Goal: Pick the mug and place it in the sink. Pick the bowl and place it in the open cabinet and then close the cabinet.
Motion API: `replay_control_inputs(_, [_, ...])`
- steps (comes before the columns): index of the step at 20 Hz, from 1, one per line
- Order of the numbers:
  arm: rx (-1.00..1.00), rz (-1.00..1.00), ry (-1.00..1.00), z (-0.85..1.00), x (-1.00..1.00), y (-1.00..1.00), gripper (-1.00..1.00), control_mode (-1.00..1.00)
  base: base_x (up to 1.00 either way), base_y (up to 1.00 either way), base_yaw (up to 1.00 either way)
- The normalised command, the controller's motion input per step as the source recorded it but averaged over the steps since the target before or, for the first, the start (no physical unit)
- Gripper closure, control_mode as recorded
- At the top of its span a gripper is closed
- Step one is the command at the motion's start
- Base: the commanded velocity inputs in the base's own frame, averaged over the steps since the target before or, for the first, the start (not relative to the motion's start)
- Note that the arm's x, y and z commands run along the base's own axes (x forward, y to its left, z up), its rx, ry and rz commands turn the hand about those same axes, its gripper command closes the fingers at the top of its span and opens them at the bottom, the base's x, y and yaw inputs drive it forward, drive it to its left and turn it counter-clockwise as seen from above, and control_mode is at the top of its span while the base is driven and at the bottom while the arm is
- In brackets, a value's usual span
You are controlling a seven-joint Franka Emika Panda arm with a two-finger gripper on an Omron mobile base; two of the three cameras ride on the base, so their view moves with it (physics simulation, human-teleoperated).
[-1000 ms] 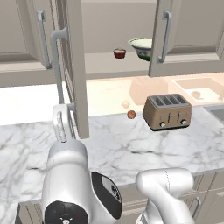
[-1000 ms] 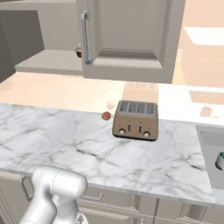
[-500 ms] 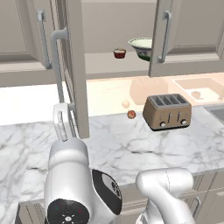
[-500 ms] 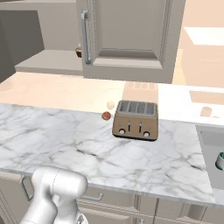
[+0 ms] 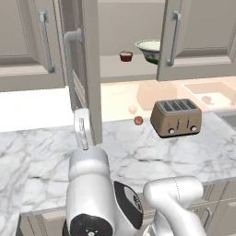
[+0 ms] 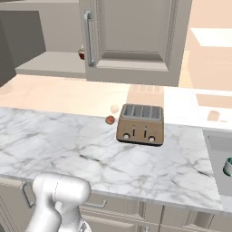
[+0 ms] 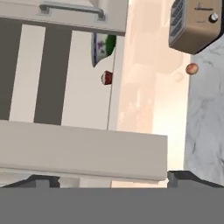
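The bowl [image 5: 150,50], pale with a green pattern, stands on the shelf of the open cabinet [image 5: 115,69]; the hand view catches the bowl [image 7: 101,47] half behind a door. The teal mug [image 6: 229,166] sits in the grey sink [image 6: 216,147] at the far right. My gripper [image 7: 112,180] is open, its tips spread wide at the beige edge of the left cabinet door [image 7: 83,151]. From the left base, my white hand [image 5: 82,131] is against the lower corner of that open door [image 5: 87,78].
A tiny dark-red cup [image 5: 125,56] shares the shelf with the bowl. A bronze toaster [image 5: 177,117] and a small red ball [image 5: 138,120] stand on the marble counter [image 5: 41,156]. The cabinet's right door [image 5: 198,37] is closed.
The left cabinet door and my hand beside it have shifted a little to the right. Bowl, mug and toaster have not moved.
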Motion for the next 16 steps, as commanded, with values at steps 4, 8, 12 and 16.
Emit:
replay_control_inputs(4, [0.03, -0.06, -0.1, 0.0, -0.03, -0.59, -1.0, -1.0, 0.0, 0.0, 0.0])
replay_control_inputs(8, [0.03, -0.08, -0.14, 0.0, -0.03, -0.61, -1.0, -1.0, 0.0, 0.0, 0.0])
replay_control_inputs(12, [0.0, -0.09, -0.11, 0.0, 0.1, -0.4, -1.0, -1.0, 0.0, 0.0, 0.0])
replay_control_inputs(16, [0.0, -0.09, -0.07, 0.0, 0.23, -0.4, -1.0, -1.0, 0.0, 0.0, 0.0])
